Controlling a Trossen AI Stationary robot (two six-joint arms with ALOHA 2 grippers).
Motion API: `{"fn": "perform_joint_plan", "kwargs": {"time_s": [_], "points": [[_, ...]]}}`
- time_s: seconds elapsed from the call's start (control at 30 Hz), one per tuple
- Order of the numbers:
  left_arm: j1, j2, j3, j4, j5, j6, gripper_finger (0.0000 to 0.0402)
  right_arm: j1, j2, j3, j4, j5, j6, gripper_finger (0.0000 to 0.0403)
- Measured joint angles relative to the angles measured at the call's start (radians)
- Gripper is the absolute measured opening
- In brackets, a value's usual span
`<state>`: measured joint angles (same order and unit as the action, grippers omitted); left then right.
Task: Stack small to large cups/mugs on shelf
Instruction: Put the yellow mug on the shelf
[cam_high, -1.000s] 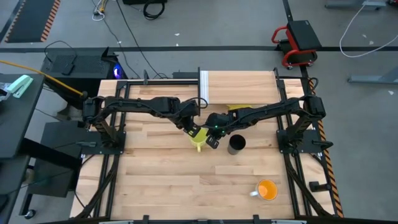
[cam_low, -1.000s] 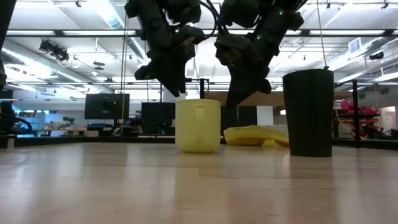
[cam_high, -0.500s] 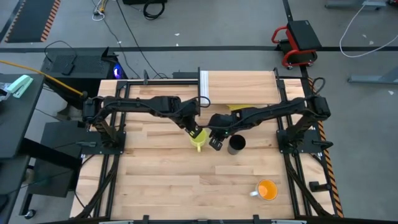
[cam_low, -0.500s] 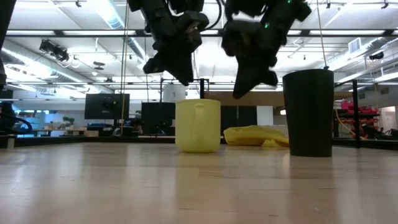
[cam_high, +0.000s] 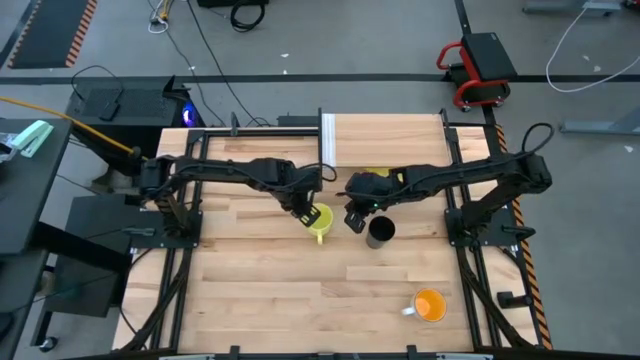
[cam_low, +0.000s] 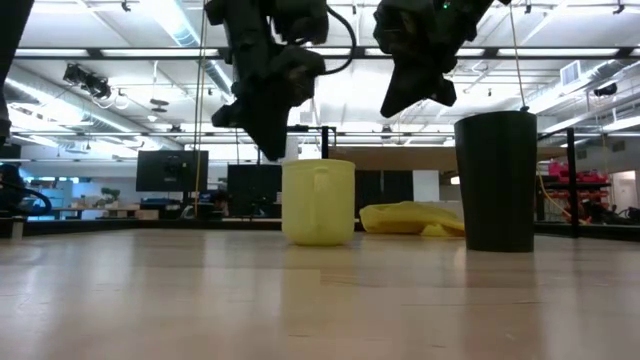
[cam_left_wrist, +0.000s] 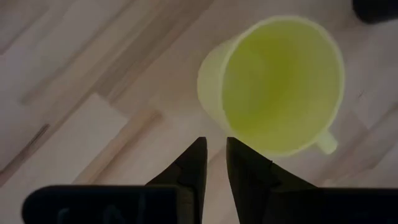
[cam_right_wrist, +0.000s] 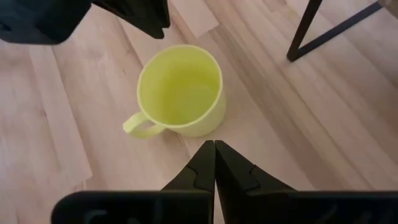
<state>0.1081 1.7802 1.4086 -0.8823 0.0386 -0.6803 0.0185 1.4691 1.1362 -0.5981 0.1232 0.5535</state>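
The yellow mug (cam_high: 320, 224) stands upright near the middle of the high view, on the wooden surface (cam_high: 260, 290), and it is empty: both wrist views look straight down into its bare pale-yellow inside (cam_left_wrist: 283, 84) (cam_right_wrist: 180, 87). In the low view its handle (cam_low: 322, 176) faces the camera.

The left end effector (cam_high: 303, 215) hangs just left of the mug's rim, above the surface and not touching it. In the left wrist view its two dark fingers (cam_left_wrist: 189, 171) stand with only a narrow gap between them, holding nothing. The right end effector (cam_high: 353, 219) hangs between the yellow mug and the black cup (cam_high: 380, 233), raised above both (the low view shows it (cam_low: 392, 103) well up near the top of the frame). Its fingers (cam_right_wrist: 202, 165) meet along a thin line, closed and empty.

The black cup stands upright right of centre, taller than the mug (cam_low: 318, 202); its inside shows only dark from above. The orange mug (cam_high: 430, 305) sits alone at the lower right of the high view, open side up, white handle pointing left, with nothing visible in it.

The shelf (cam_high: 385, 138) runs along the upper middle of the high view, its white end panel (cam_high: 328, 138) at the left; no cup stands on it. A flat yellow lump (cam_low: 410, 219) lies on the surface behind the cups.
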Motion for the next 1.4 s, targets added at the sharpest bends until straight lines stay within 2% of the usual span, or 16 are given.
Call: {"fn": "perform_joint_plan", "kwargs": {"time_s": [0.27,0.47,0.87,1.17,1.4], "points": [[0.002,0.0,0.0,0.079,0.01,-0.022,0.0091,0.0,0.018,0.0,0.003,0.0,-0.007,0.0016],[0.018,0.006,0.0,0.063,0.009,-0.023,0.0112,0.0,0.018,0.0,0.004,0.0,-0.007,0.0016],[0.021,0.067,0.0,0.075,0.043,-0.023,0.0123,0.0,0.018,-0.001,0.017,0.001,-0.007,0.0016],[0.021,0.071,0.0,0.145,0.045,-0.046,0.0106,0.0,0.018,-0.001,0.021,0.011,-0.007,0.0016],[0.021,0.071,0.0,0.139,0.045,-0.047,0.0058,0.0,0.018,-0.001,0.021,0.012,-0.007,0.0016]]}}
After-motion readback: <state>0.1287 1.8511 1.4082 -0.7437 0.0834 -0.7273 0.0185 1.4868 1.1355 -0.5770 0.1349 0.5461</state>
